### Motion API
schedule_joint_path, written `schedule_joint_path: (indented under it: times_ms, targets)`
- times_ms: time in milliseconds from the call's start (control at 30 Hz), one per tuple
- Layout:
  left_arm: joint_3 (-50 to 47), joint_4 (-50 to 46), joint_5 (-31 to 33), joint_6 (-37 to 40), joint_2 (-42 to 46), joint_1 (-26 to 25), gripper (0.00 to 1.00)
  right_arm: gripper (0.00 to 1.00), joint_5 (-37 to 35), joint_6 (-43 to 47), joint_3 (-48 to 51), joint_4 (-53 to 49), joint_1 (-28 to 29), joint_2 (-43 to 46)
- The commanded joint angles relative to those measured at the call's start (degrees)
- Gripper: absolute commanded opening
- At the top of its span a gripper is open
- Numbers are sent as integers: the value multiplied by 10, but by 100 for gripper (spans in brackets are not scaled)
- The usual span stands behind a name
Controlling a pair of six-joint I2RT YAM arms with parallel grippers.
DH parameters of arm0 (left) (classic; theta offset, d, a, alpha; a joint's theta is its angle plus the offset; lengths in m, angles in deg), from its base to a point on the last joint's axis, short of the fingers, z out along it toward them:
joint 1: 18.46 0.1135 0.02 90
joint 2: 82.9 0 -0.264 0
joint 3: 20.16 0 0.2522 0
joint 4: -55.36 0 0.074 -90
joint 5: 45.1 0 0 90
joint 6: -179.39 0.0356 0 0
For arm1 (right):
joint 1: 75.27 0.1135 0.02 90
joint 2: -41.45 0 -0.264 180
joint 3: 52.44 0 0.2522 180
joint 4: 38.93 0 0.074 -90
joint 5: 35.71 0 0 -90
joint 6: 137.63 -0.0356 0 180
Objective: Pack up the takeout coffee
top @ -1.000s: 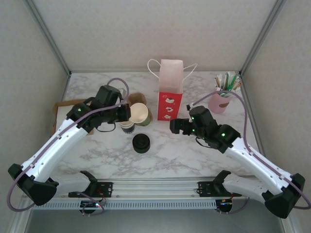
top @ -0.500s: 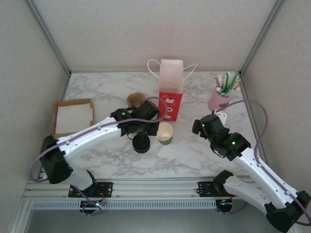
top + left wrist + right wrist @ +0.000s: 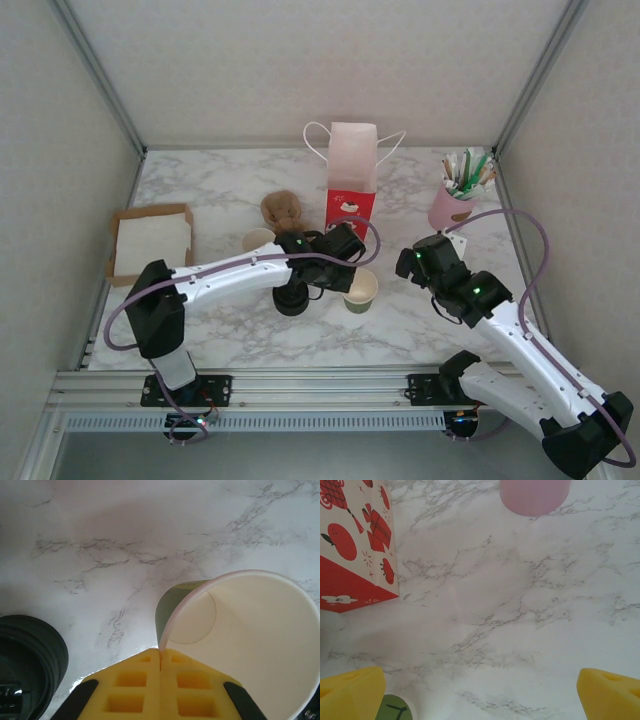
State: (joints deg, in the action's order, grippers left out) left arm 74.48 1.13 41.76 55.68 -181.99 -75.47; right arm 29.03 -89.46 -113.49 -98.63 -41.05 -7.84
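On the marble table (image 3: 230, 322), seen from above, black lids lie near the middle, partly under the left arm. Just right of them, the left gripper (image 3: 350, 270) pinches the rim of a tilted lidless cup (image 3: 362, 291). The right gripper (image 3: 412, 262) hovers further right, apart from that cup. A red gift bag (image 3: 350, 215) and a pink holder (image 3: 449, 208) stand behind.

At the left wrist, the yellow pads (image 3: 135, 685) are closed together on the cup's rim, and the black lids sit at lower left.

At the right wrist, the yellow fingers (image 3: 350, 692) stand wide apart over bare marble, holding nothing.
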Motion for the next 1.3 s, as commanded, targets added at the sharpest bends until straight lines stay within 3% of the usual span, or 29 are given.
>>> schedule_joint_path:
  times_ms: [0,133,500,600,767,1100,1267]
  targets:
    - [13,10,2,-13,-13,-6,0,99,8,-9,12,-2,-5,-2]
    - [14,14,-3,-14,-21,-9,6,99,12,-9,14,-3,-8,-2]
    - [18,24,0,-16,-1,-11,41,99,16,-7,5,-19,-11,10]
    - [9,34,11,-18,31,-9,59,99,17,2,1,-20,-11,18]
    - [-37,73,21,-19,117,4,99,99,21,56,-14,-12,-11,33]
    - [-196,151,69,-63,346,75,100,99,178,151,-86,-3,-11,-11]
    - [-281,143,110,-104,452,110,100,99,225,171,-122,14,32,-87]
